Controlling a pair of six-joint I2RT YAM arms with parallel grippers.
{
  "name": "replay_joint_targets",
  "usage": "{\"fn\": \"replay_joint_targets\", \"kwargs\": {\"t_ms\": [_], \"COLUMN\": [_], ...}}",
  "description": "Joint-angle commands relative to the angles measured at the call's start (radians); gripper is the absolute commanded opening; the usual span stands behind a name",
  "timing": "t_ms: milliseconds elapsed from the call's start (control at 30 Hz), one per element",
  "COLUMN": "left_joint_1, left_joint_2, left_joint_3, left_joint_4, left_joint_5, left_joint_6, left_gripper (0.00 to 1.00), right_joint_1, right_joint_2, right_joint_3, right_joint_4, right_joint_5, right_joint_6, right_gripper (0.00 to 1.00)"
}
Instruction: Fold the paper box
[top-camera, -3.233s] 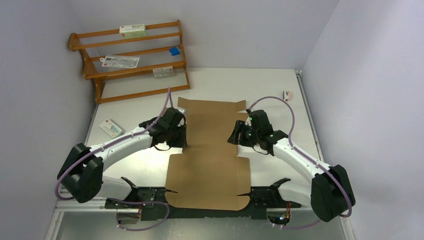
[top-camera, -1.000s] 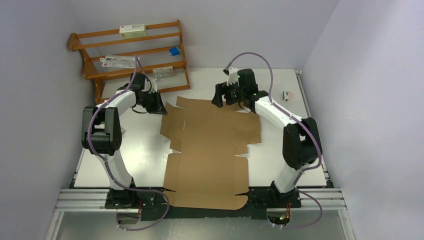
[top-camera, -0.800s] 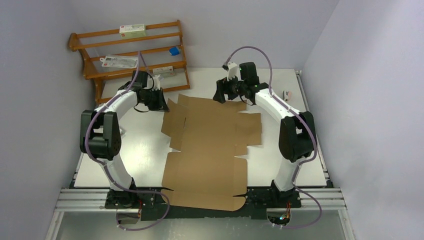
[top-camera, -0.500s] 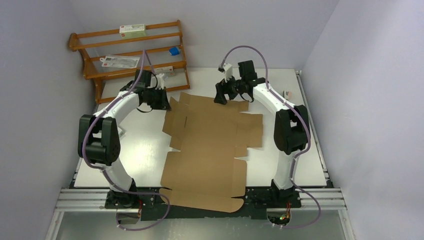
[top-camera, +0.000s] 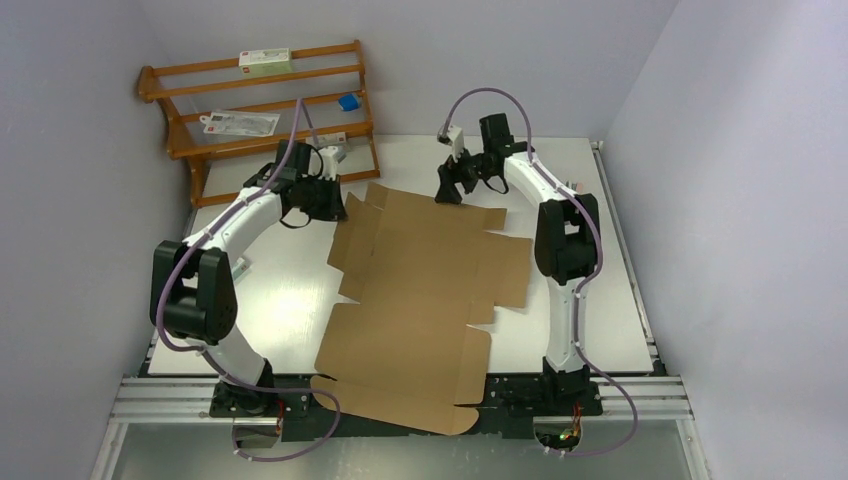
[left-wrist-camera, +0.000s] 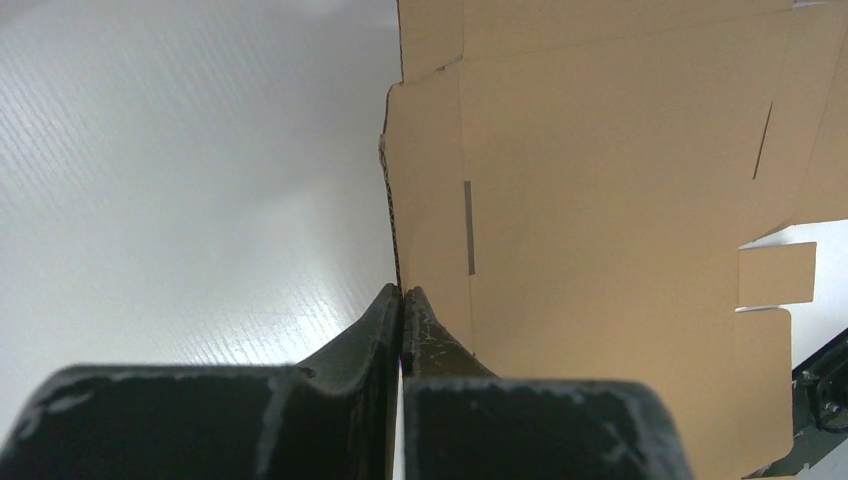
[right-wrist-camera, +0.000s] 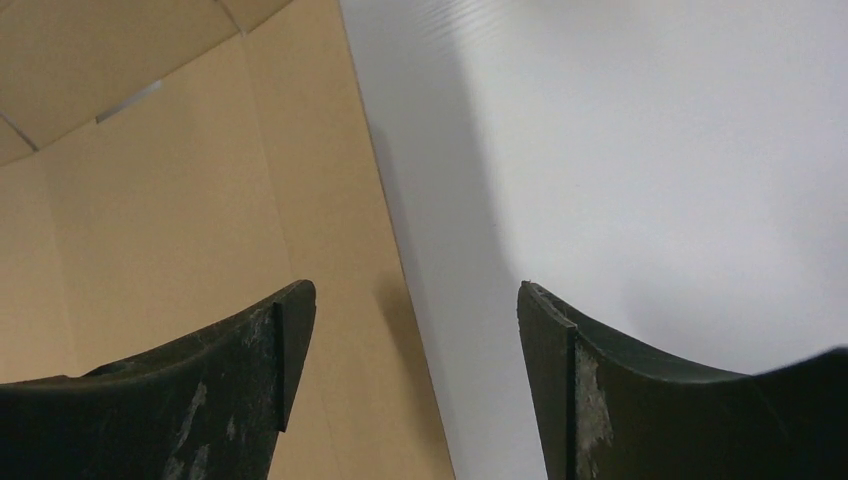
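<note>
paper box (top-camera: 430, 270): plain brown die-cut cardboard sheet, lying unfolded and skewed mid-table between the arms
left gripper (left-wrist-camera: 402, 293): fingers pressed together, pinching the sheet's far-left flap edge
right gripper (right-wrist-camera: 415, 290): fingers apart over the sheet's far edge, holding nothing
white table (top-camera: 280, 290): under the sheet
wooden rack (top-camera: 262, 120): far-left corner

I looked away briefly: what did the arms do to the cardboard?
Both arms reached from the middle of the paper box to its far edge. The left gripper pinched its far-left edge, and the sheet swung askew. The right gripper stayed open; the wooden rack stayed put.
</note>
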Motion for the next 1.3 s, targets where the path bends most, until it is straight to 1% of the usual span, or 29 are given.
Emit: {"fn": "replay_joint_targets", "kwargs": {"t_ms": [0, 200, 433, 500, 667, 767, 1000, 1033, 1133, 1267], "left_joint_1": [-0.009, -0.011, -0.027, -0.03, -0.032, -0.032, -0.032, -0.032, -0.032, -0.032], "left_joint_2": [-0.037, -0.054, -0.072, -0.079, -0.092, -0.106, -0.14, -0.144, -0.164, -0.207], "left_joint_3": [-0.007, -0.013, -0.021, -0.024, -0.031, -0.039, -0.061, -0.062, -0.075, -0.123], "left_joint_4": [0.041, 0.049, 0.055, 0.058, 0.067, 0.079, 0.115, 0.118, 0.165, 0.284], "left_joint_5": [-0.003, -0.004, -0.021, -0.031, -0.052, -0.059, -0.065, -0.069, -0.082, -0.11], "left_joint_6": [0.026, 0.028, 0.033, 0.032, 0.026, 0.02, 0.006, 0.006, -0.005, -0.049], "left_gripper": [0.05, 0.05, 0.05, 0.05, 0.05, 0.05, 0.05, 0.05, 0.05, 0.05], "right_joint_1": [0.002, 0.002, 0.004, 0.006, 0.012, 0.016, 0.034, 0.04, 0.064, 0.078], "right_joint_2": [0.041, 0.087, 0.083, 0.074, 0.008, -0.026, -0.093, -0.105, -0.168, -0.226], "right_joint_3": [0.04, 0.097, 0.103, 0.111, 0.084, 0.065, 0.04, 0.032, -0.009, -0.027], "right_joint_4": [-0.096, -0.201, -0.307, -0.34, -0.333, -0.336, -0.364, -0.359, -0.309, -0.26], "right_joint_5": [-0.079, -0.116, -0.152, -0.152, -0.116, -0.098, -0.082, -0.07, -0.018, 0.028], "right_joint_6": [-0.08, -0.119, -0.187, -0.21, -0.189, -0.186, -0.198, -0.199, -0.195, -0.187], "right_gripper": [0.76, 0.6, 0.39, 0.35, 0.27, 0.17, 0.1, 0.0, 0.0, 0.0]}}
